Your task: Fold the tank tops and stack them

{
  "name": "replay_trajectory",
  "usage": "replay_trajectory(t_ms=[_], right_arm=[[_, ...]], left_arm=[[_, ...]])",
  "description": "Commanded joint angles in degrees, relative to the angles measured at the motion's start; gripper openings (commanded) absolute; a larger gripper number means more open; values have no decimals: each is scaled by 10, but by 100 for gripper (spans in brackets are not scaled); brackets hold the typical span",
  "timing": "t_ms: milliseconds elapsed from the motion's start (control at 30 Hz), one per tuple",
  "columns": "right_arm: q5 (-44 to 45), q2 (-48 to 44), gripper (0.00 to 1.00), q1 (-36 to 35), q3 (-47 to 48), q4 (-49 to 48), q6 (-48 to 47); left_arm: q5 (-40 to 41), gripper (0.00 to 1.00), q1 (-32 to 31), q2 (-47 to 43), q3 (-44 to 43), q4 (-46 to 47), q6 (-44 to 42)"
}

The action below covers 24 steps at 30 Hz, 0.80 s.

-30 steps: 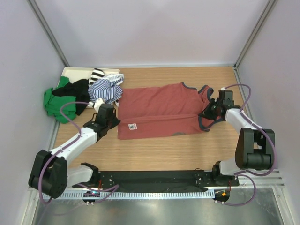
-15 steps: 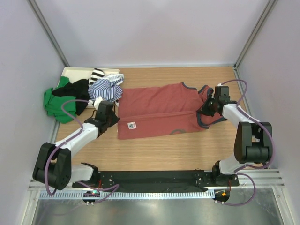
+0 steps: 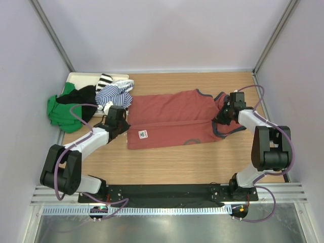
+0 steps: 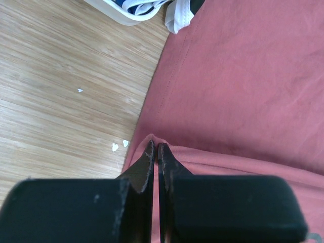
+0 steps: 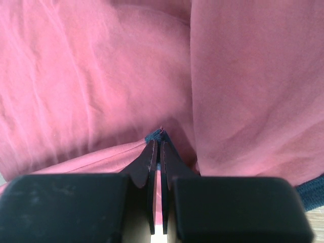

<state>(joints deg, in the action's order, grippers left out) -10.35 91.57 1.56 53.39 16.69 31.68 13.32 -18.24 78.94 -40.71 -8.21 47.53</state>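
Note:
The brick-red tank top (image 3: 172, 119) lies spread across the table, its near long edge folded over, with dark grey trim at its right end. My left gripper (image 3: 123, 123) is shut on the top's left hem edge (image 4: 154, 142). My right gripper (image 3: 223, 117) is shut on the dark-trimmed strap edge (image 5: 157, 135) at the top's right end. The navy-and-white striped tank top (image 3: 114, 96) lies in the pile at the far left, just beyond my left gripper.
A white tray (image 3: 81, 78) at the back left holds a pile with green (image 3: 61, 112), black (image 3: 78, 96) and black-and-white striped (image 3: 105, 81) clothes. The tray's corner shows in the left wrist view (image 4: 121, 15). Side walls stand close on both sides.
Both grippers have moved away from me, carrying the red top's near edge farther over itself. The left gripper went forward and right; the right one went forward and slightly left.

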Motion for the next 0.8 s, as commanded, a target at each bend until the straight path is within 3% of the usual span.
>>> replay_trajectory(t_ms=[0, 233, 333, 367, 467, 600, 667, 767], right_arm=[[49, 7, 4, 4, 29, -28, 0], [57, 26, 5, 3, 37, -36, 7], [64, 31, 10, 3, 35, -37, 8], [65, 32, 18, 3, 35, -38, 9], [65, 30, 31, 3, 38, -39, 11], [62, 19, 40, 0, 57, -22, 9], [68, -1, 50, -2, 57, -17, 8], [88, -39, 56, -1, 52, -1, 4]], left_arm=[[21, 0, 12, 13, -23, 14, -21], [7, 0, 15, 69, -61, 9, -26], [2, 2, 15, 88, -76, 0, -32], [2, 6, 14, 98, -80, -5, -33], [-5, 21, 14, 99, -87, -11, -40], [-14, 43, 14, 73, -96, -30, -45], [-15, 49, 14, 55, -95, -38, -45], [-15, 58, 12, 11, -89, -55, -46]])
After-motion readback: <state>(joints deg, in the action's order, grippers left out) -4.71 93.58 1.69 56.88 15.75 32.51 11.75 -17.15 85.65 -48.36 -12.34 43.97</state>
